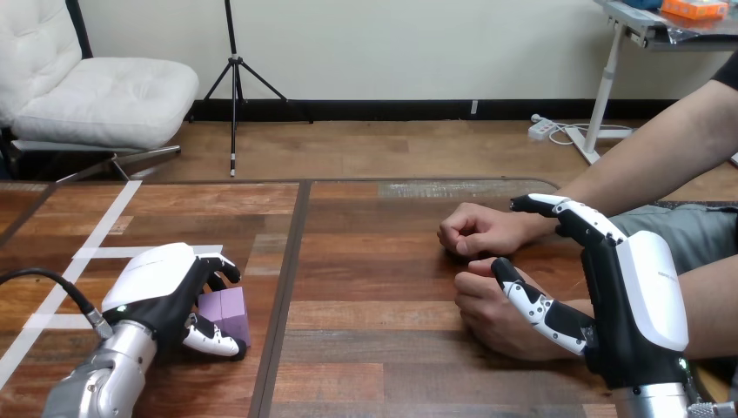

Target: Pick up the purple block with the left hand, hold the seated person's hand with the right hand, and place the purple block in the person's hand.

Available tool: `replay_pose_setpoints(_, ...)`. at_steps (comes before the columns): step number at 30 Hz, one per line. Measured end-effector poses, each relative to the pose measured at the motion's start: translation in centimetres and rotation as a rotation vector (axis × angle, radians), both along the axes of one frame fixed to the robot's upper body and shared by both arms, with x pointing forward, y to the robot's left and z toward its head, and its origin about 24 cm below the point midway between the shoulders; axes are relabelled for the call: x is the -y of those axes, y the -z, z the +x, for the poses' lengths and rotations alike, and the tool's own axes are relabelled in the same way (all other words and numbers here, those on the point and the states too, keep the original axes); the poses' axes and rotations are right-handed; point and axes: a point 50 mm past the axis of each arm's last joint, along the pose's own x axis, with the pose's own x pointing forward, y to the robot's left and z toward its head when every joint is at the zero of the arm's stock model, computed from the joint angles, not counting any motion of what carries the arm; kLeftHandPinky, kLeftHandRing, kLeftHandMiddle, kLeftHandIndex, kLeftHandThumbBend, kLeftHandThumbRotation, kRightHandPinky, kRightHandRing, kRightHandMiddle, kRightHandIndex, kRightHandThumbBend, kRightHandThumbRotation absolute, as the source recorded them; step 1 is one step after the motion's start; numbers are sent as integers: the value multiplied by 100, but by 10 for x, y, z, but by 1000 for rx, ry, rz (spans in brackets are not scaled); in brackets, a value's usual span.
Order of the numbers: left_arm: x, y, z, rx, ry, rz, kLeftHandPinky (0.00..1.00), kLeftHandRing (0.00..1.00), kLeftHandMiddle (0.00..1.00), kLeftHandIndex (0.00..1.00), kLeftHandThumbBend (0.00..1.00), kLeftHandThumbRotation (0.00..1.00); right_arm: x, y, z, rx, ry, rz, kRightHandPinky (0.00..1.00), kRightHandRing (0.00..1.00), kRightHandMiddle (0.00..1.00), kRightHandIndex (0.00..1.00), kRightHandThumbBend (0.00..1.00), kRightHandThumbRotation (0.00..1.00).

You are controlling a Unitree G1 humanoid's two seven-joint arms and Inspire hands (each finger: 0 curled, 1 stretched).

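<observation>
- Your left hand (165, 292) has its fingers curled round the purple block (228, 312), which sits on the table (365, 348) between fingers and thumb. The thumb seems to catch only its lower edge, so the block may twist out as you lift.
- Your right hand (648, 296) is spread wide, gripping nothing. Its thumb lies over the person's nearer hand (487, 326) and its fingertips are beside the person's farther hand (474, 231). If you close carelessly, you may pinch the wrong one.
- Both of the person's hands look fisted, so with no palm offered the block could roll off.
</observation>
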Motion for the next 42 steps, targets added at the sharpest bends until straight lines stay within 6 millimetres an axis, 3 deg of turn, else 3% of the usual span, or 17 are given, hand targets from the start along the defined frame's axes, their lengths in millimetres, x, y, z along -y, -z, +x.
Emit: replay_pose_setpoints(42,5,20,-3,12,-9,-17,67,76,81,81,74,0,1,-1,-2,-22,5,-26,72,77,74,70,45,23)
